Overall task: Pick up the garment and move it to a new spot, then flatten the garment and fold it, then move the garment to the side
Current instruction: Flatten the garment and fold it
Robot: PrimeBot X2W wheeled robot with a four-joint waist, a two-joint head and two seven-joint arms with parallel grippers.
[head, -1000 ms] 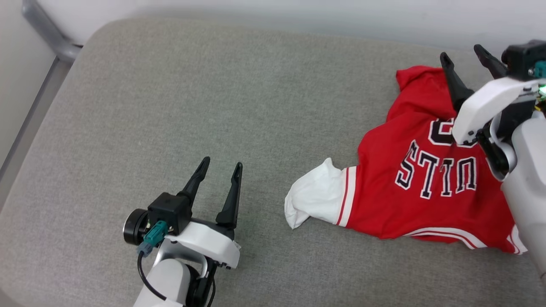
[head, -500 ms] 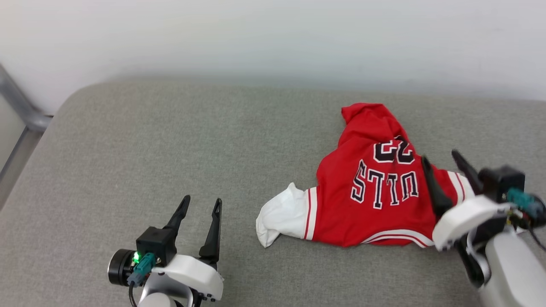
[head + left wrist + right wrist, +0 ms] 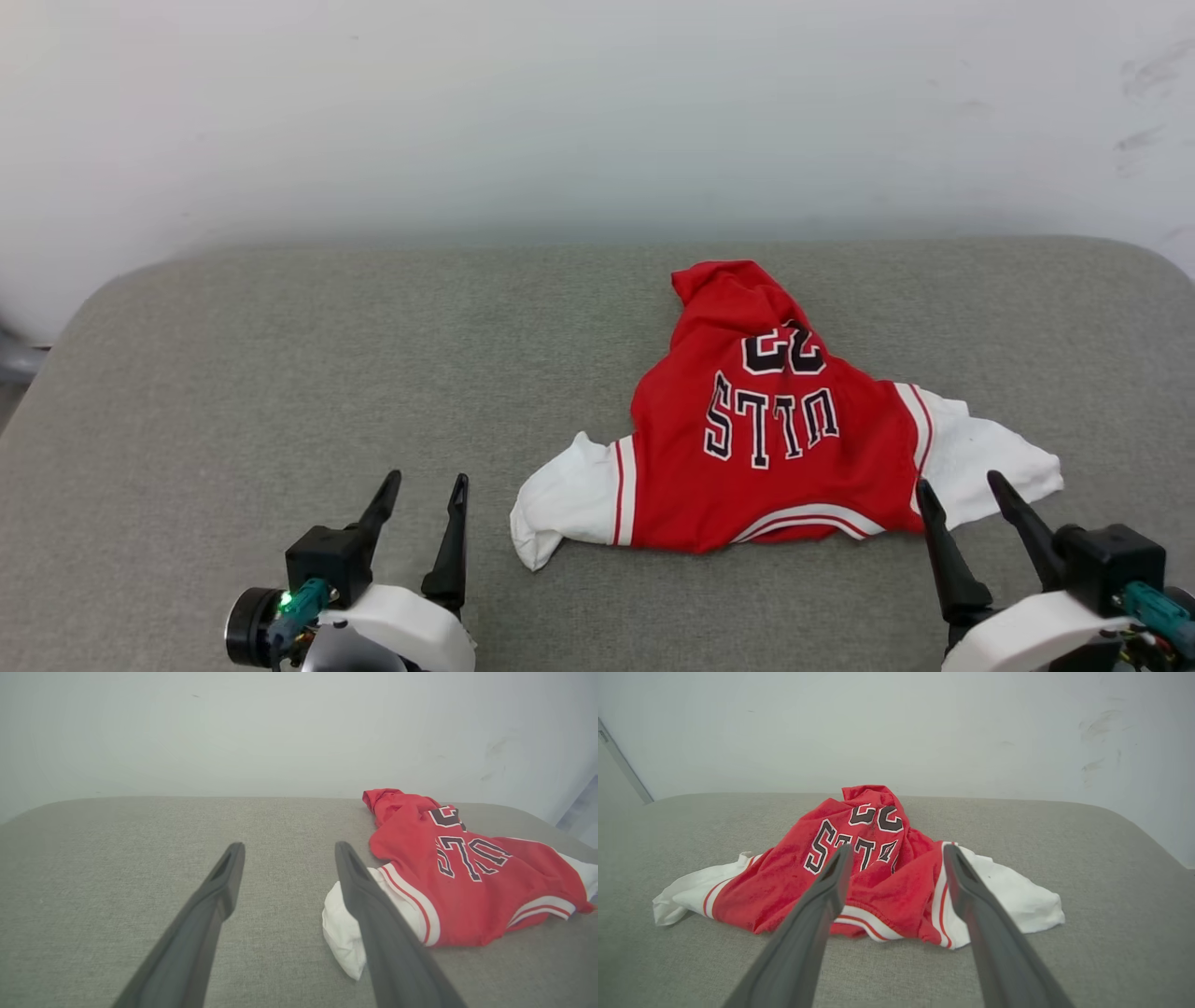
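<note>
On the right half of the grey cushion [image 3: 280, 373] in front of us lies the shirt [image 3: 775, 439], loose and crumpled, held by neither arm. Its red body is bunched into a rough triangle whose narrow peak points toward the pale wall [image 3: 560, 112]. The black lettering and the number above it read upside down from our head view. The left sleeve [image 3: 569, 499], white with red stripes where it joins the body, spreads flat toward our left side. The right sleeve [image 3: 990, 462], also white, fans out toward our right. A striped band [image 3: 812, 518] curves along the shirt's near edge.

Our left gripper [image 3: 426, 478] sits low at our left over bare cushion, its two dark fingers spread wide with nothing between them. It is near the left sleeve but apart from it; in the left wrist view one finger passes in front of that sleeve's white cloth.

Our right gripper [image 3: 959, 481] sits low at our right, its fingers likewise spread wide and empty. Its tips point at the shirt's near edge, just beside the seam where the right sleeve meets the red body. Whether they touch the cloth we cannot tell.
</note>
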